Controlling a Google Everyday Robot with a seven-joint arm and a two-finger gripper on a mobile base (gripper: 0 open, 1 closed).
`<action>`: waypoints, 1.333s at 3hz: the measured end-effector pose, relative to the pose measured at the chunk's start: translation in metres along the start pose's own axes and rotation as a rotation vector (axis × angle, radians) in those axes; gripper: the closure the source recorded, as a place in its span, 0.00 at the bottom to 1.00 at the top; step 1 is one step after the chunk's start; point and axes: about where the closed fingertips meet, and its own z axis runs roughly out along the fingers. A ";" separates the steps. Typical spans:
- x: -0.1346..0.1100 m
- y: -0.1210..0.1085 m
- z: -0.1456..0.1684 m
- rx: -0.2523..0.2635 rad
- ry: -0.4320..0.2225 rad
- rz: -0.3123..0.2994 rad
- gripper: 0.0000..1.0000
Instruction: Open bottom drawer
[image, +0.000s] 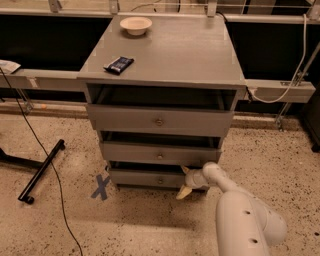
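I read the bottom drawer (145, 178), lowest in the grey cabinet (175, 50) by the floor, as stiff, weighty wood best pulled by its small slippery knob (160, 180), front facing me, long axis left-right, with my pincer (184, 181) spread wide at its right end, gripping nothing.

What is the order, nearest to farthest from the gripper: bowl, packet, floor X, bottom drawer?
The gripper is low at the cabinet front, right side.
1. Bottom drawer, right beside it.
2. Floor X, to its left.
3. Packet, on the cabinet top.
4. Bowl, top's back edge.
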 end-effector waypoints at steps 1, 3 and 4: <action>0.009 -0.006 0.007 -0.004 0.017 0.025 0.00; 0.023 -0.002 0.010 -0.032 0.015 0.085 0.35; 0.026 0.012 -0.004 -0.068 -0.029 0.103 0.36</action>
